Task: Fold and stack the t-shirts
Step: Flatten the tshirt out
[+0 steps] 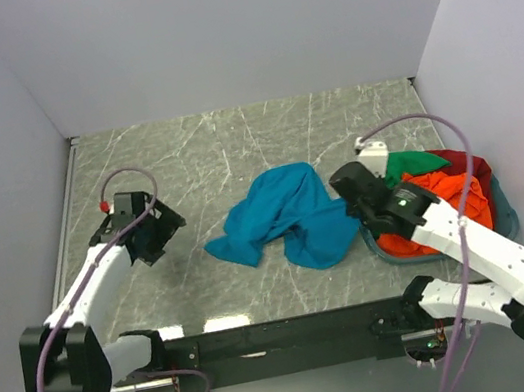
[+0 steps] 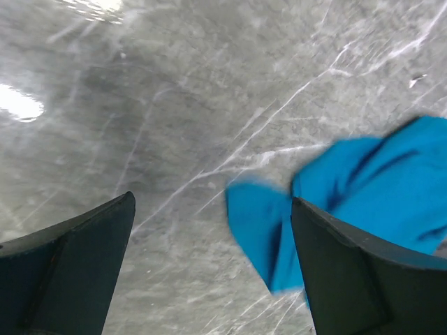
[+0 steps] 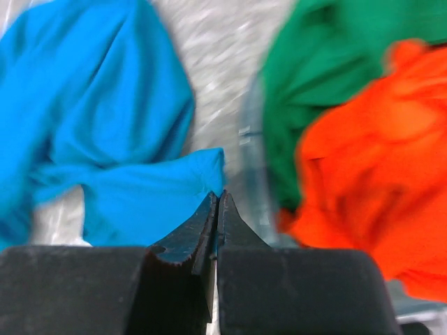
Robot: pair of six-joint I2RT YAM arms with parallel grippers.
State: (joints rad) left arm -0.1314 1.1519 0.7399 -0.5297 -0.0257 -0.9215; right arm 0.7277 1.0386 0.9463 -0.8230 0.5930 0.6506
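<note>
A teal-blue t-shirt point(image 1: 291, 216) lies crumpled on the marble table; it also shows in the left wrist view point(image 2: 391, 188) and the right wrist view point(image 3: 105, 125). Orange-red point(image 1: 445, 199), green point(image 1: 414, 164) and dark red point(image 1: 470, 164) t-shirts are piled in the basket point(image 1: 374, 245). My right gripper point(image 1: 341, 182) is shut, its tips point(image 3: 218, 199) at the teal-blue shirt's right corner, next to the basket rim point(image 3: 251, 139); I cannot tell if cloth is pinched. The orange-red point(image 3: 377, 160) and green point(image 3: 328, 63) shirts lie to its right. My left gripper point(image 1: 162, 236) is open and empty point(image 2: 213, 265), left of the teal-blue shirt.
White walls close in the table on the left, back and right. The basket stands at the right side by the wall. A black rail point(image 1: 286, 334) runs along the near edge between the arm bases.
</note>
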